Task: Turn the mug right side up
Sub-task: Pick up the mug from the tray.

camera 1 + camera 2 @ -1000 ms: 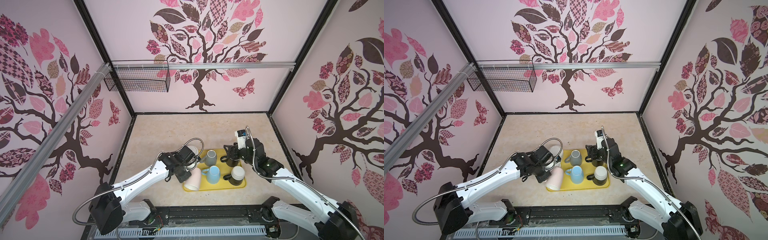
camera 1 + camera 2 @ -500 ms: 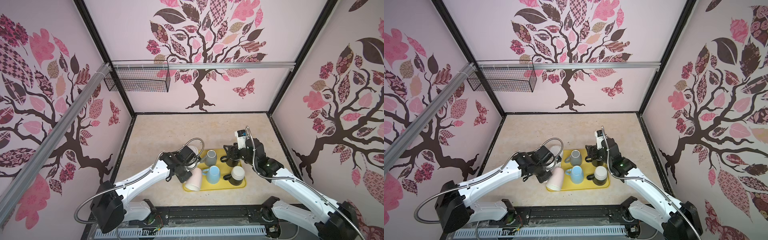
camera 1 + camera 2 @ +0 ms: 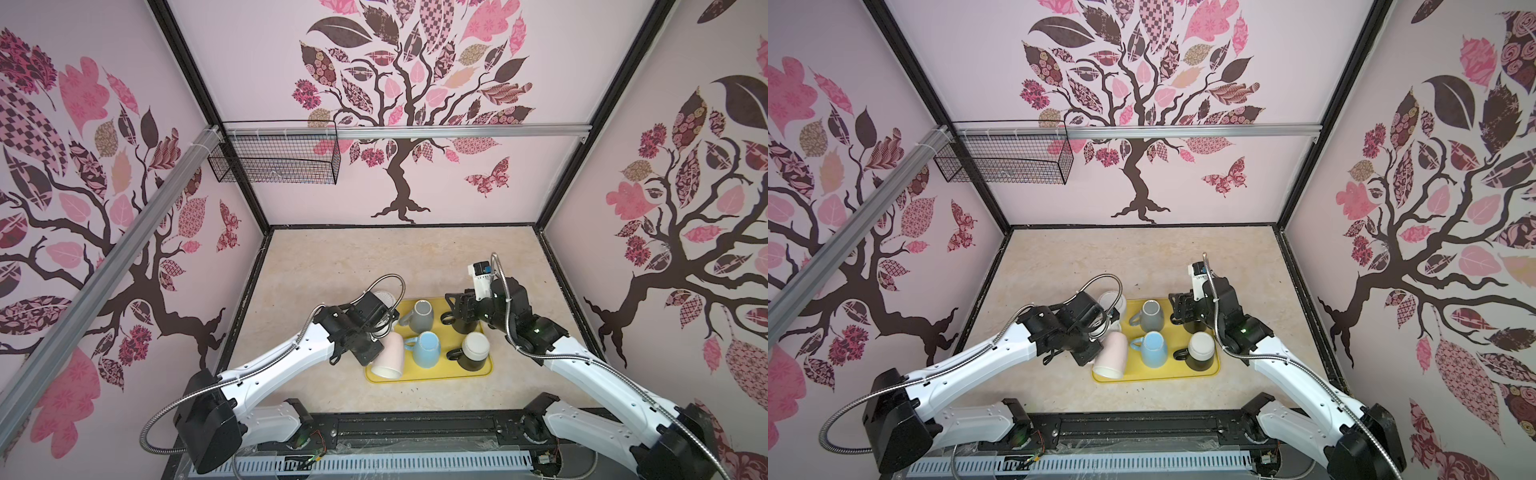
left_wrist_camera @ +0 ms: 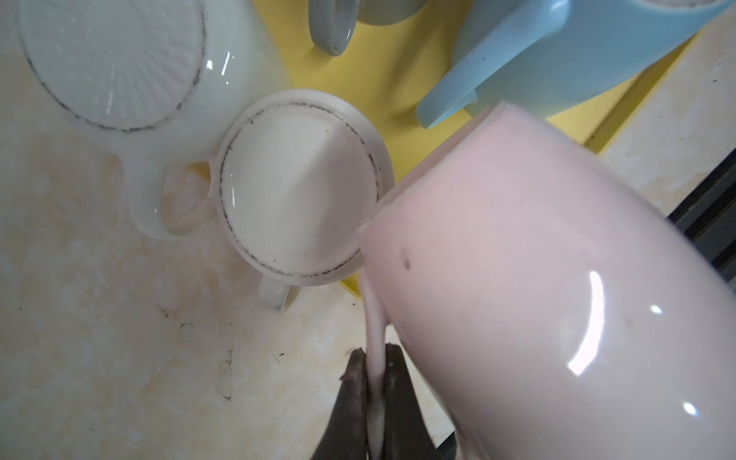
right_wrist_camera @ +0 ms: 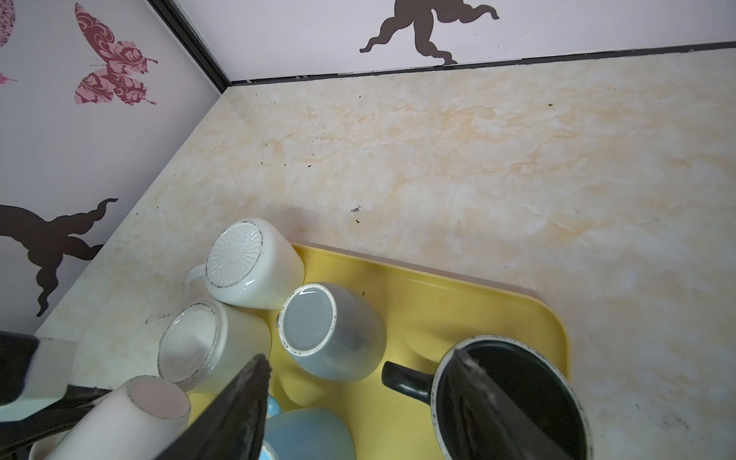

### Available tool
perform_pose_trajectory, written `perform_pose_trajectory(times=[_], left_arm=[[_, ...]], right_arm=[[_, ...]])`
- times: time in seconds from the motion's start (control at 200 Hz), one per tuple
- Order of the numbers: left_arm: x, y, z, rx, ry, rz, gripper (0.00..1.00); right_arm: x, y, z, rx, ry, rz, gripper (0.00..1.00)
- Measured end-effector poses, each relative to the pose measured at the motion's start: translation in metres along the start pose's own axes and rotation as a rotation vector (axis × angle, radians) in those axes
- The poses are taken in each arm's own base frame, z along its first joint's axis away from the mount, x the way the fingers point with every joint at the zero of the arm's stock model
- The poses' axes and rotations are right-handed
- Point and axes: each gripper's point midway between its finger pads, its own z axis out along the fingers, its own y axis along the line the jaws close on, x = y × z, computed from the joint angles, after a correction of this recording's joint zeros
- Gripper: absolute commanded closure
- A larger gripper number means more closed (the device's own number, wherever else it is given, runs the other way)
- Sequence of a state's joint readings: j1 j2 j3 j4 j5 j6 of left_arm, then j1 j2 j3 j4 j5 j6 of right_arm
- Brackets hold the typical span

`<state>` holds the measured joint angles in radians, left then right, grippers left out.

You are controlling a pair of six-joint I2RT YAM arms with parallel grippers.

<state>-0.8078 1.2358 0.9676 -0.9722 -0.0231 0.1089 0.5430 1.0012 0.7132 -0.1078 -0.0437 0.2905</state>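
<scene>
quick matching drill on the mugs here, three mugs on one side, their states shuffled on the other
Things
1. pink mug
2. grey mug
3. far black mug

States
a. mouth up
b. base up on the yellow tray
c. tilted, handle pinched by the left gripper

Pairs: 1-c, 2-b, 3-a

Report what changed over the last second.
The left arm and the pink mug shifted slightly; nothing was taken or let go. The left gripper stays shut on the pink mug by its handle, the mug tilted at a corner of the yellow tray. The right gripper stays open, straddling the rim of the black mug.
</scene>
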Motion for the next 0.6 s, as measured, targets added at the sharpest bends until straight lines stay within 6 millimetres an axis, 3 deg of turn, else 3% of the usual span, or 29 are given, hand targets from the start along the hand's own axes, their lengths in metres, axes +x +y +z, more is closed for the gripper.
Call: perform_pose_trajectory(times=[0.345, 0.6], left_arm=[[0.003, -0.009, -0.01, -0.058, 0.013, 0.01, 1.0], [-0.023, 0.024, -0.042, -0.241, -0.095, -0.17, 1.0]], right_arm=[[0.0, 0.007, -0.009, -0.038, 0.002, 0.023, 0.26], [-0.002, 0.011, -0.017, -0.06, -0.005, 0.042, 0.27]])
